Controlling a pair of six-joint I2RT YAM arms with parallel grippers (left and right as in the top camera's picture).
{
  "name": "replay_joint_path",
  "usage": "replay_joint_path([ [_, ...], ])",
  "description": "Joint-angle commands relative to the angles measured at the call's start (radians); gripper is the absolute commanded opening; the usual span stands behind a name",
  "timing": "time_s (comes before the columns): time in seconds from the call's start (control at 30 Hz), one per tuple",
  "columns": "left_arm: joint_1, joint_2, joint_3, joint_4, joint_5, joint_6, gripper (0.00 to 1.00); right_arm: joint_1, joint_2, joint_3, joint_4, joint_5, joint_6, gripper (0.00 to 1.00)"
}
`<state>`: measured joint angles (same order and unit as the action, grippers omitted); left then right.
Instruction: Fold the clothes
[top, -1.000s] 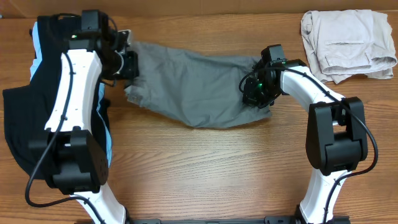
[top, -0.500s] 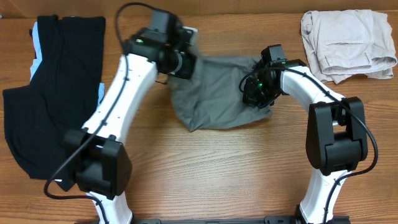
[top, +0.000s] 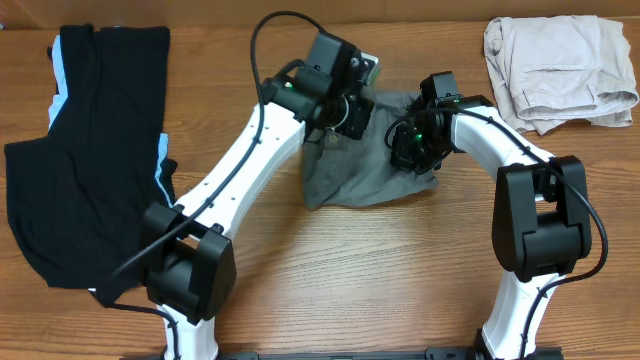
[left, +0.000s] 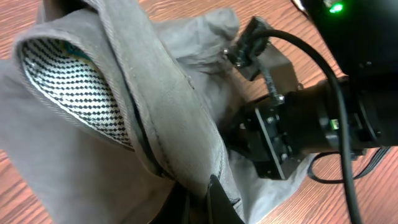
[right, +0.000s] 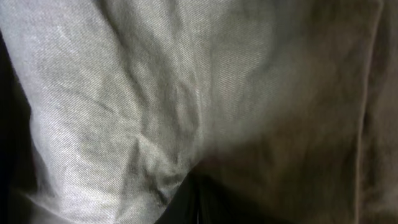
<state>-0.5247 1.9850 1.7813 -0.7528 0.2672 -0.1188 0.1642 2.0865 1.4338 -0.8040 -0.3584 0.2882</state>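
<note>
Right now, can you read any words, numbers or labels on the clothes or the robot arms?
No text can be read anywhere.
The grey woven shorts: no label or print shows; the black-and-white checked lining is only a pattern.
The black garment with light-blue stripes: no writing.
The beige folded shorts: no writing.
The white and black robot arms: only a green light, no readable marking.

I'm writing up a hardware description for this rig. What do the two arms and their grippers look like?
The left arm and right arm match: white rounded link shells between boxy black joint housings. Black cables run loose along them. The left gripper and right gripper are black; a green light glows near the right wrist.
</note>
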Motion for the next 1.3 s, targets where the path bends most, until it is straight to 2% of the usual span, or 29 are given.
replay_joint_path([
  [0.0, -0.017, 0.026, 0.027, 0.029, -0.011, -0.04, 0.04, -0.002, 0.007, -0.007, 0.003, -0.002, 0.004, 0.04],
  [0.07, -0.019, 0.037, 0.027, 0.052, -0.011, -0.06, 0.05, -0.002, 0.007, -0.007, 0.003, -0.002, 0.004, 0.04],
  [0.1, -0.019, 0.04, 0.027, 0.061, -0.011, -0.071, 0.07, -0.002, 0.007, -0.007, 0.003, -0.002, 0.005, 0.04],
  [0.13, -0.019, 0.045, 0.027, 0.072, -0.011, -0.083, 0.13, -0.002, 0.007, -0.007, 0.003, -0.002, 0.004, 0.04],
  [0.2, -0.019, 0.05, 0.027, 0.097, -0.007, -0.092, 0.4, -0.002, 0.007, -0.007, 0.005, -0.002, 0.004, 0.04],
  [0.27, -0.019, 0.05, 0.027, 0.12, -0.005, -0.092, 0.87, -0.007, 0.006, -0.001, 0.007, -0.003, 0.007, 0.04],
  [0.3, -0.019, 0.05, 0.027, 0.131, -0.003, -0.098, 1.0, -0.012, 0.005, 0.008, 0.002, -0.002, 0.023, 0.04],
  [0.4, -0.017, 0.048, 0.043, 0.14, 0.004, -0.114, 1.0, -0.037, -0.014, 0.058, -0.039, -0.007, 0.031, 0.04],
  [0.57, 0.019, 0.039, 0.174, 0.021, 0.014, -0.113, 1.0, -0.084, -0.098, 0.155, -0.156, -0.002, 0.018, 0.18],
  [0.77, 0.111, 0.03, 0.434, -0.235, 0.005, -0.052, 0.99, -0.087, -0.222, 0.216, -0.249, -0.048, -0.072, 0.48],
  [0.87, 0.164, 0.029, 0.516, -0.312, -0.047, -0.051, 1.0, -0.044, -0.246, 0.219, -0.24, -0.059, -0.095, 0.54],
  [0.97, 0.222, 0.029, 0.532, -0.323, -0.057, -0.053, 1.0, 0.02, -0.243, 0.217, -0.199, -0.038, -0.121, 0.58],
  [1.13, 0.297, 0.03, 0.529, -0.332, -0.057, -0.053, 1.0, 0.117, -0.242, 0.216, -0.109, 0.074, -0.121, 0.76],
  [1.27, 0.336, 0.03, 0.529, -0.333, -0.058, -0.053, 1.0, 0.163, -0.219, 0.215, -0.094, 0.14, -0.122, 0.78],
])
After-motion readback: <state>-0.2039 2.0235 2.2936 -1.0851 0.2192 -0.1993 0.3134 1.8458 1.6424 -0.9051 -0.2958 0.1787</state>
